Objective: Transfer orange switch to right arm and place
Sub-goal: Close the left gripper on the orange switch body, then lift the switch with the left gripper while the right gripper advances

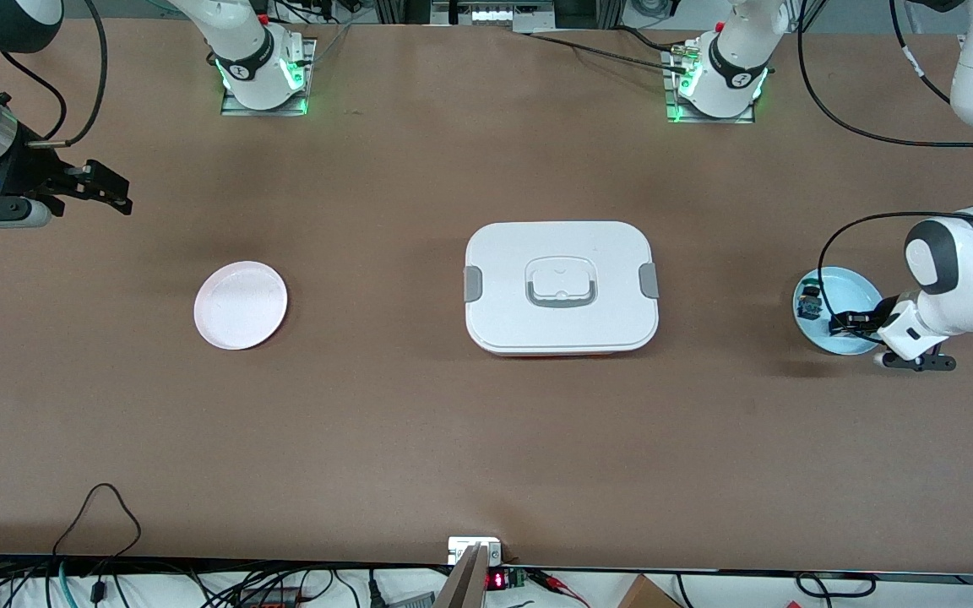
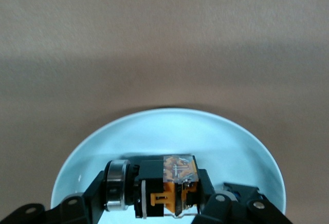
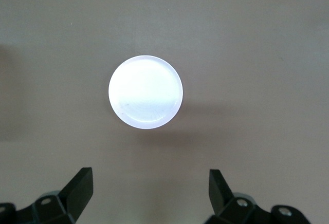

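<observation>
The orange switch (image 2: 167,185), a black boxy body with orange parts and a silver ring at one end, sits just above the floor of a light blue plate (image 2: 169,131). My left gripper (image 2: 154,189) is shut on it, one finger at each end. In the front view the left gripper (image 1: 845,322) is low in the blue plate (image 1: 848,290) at the left arm's end of the table. My right gripper (image 1: 111,190) hangs open and holds nothing over the right arm's end of the table. In its wrist view the right gripper (image 3: 150,183) looks down on a pale pink plate (image 3: 145,91).
A second small black switch (image 1: 809,301) lies in the blue plate beside the left gripper. A white lidded box (image 1: 562,287) with grey latches stands mid-table. The pink plate (image 1: 241,305) lies toward the right arm's end.
</observation>
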Controlling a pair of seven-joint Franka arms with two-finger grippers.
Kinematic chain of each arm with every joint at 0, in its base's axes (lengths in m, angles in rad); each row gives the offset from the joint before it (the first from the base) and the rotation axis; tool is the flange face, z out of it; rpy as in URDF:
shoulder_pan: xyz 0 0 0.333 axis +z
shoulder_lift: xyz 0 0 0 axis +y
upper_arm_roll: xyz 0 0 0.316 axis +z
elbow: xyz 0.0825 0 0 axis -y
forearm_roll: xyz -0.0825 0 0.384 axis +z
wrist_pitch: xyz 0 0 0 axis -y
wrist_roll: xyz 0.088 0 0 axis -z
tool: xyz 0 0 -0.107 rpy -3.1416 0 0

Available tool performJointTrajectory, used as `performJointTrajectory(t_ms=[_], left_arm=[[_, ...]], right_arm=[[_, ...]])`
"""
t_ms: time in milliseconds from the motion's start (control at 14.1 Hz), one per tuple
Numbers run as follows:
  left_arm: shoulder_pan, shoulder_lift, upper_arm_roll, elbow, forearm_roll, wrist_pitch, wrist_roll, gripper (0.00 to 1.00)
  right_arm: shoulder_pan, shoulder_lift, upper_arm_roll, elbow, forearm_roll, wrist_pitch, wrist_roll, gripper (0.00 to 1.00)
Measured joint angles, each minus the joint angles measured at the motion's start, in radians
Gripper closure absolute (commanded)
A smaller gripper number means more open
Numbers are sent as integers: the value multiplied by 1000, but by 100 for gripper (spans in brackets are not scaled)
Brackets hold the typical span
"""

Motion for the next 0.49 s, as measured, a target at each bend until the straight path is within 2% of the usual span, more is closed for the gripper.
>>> performJointTrajectory(t_ms=[495], left_arm=[[-15, -24, -55, 239, -2, -391, -1, 84]], right_arm=[[0, 0, 0, 0, 0, 0, 0, 0]])
